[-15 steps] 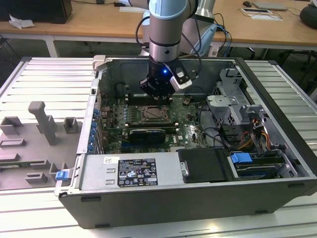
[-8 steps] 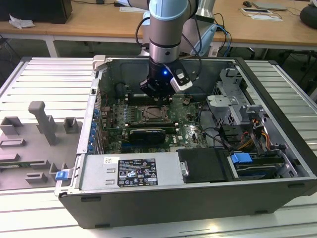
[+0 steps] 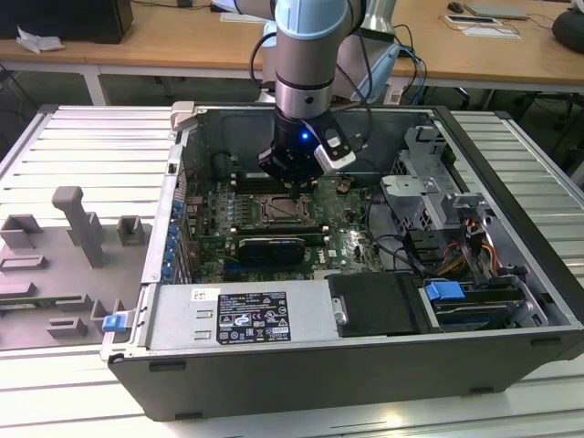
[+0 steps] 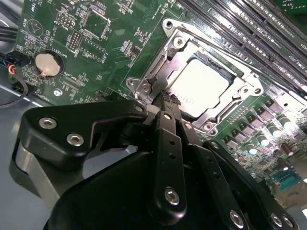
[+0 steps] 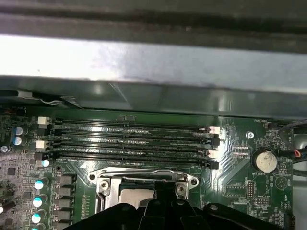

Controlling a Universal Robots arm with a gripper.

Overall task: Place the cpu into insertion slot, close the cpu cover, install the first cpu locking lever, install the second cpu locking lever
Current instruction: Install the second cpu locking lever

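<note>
In the second wrist view the gripper (image 4: 165,98) has its fingers (image 4: 169,103) pinched together, empty, with the tip at about eight o'clock of the cpu (image 4: 199,86), which sits flat in the socket with the cpu cover (image 4: 180,45) closed around it. A sideways slip could scrape the green board (image 4: 115,43). At three o'clock, the memory slots (image 4: 240,24) are near enough to be knocked.

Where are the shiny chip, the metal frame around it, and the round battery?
cpu (image 4: 204,86), second wrist view, middle of its pale face.
cpu cover (image 4: 175,45), second wrist view, a corner of the silvery frame.
round battery (image 5: 264,160), first wrist view, centre of the silver disc.
</note>
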